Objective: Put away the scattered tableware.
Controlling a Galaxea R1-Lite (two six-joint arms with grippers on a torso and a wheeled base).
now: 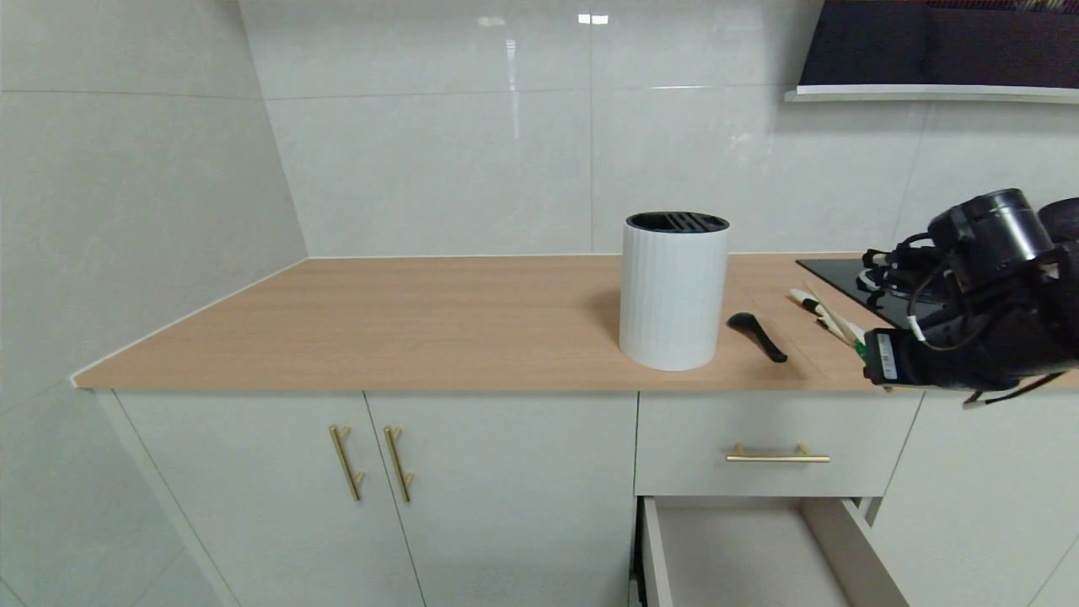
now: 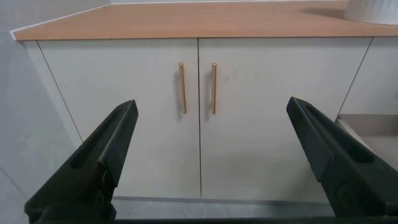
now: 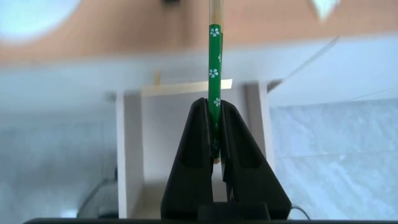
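Right hand clamped on a chopstick at the bench's right end

The right hand [image 3: 215, 115] was shut tight on a green flowered chopstick [image 3: 214, 50], held at the bench's [image 1: 421, 320] front edge above an open drawer [image 1: 830, 539]. A black spoon [image 1: 757, 335] lay on the bench just right of a white ribbed holder [image 1: 674, 291], between it and the chopstick. The left hand [image 2: 211, 106] hung low with its fingers [image 2: 102, 162] wide apart, gripping nothing, facing the cupboard doors [image 2: 261, 124] under the bench.
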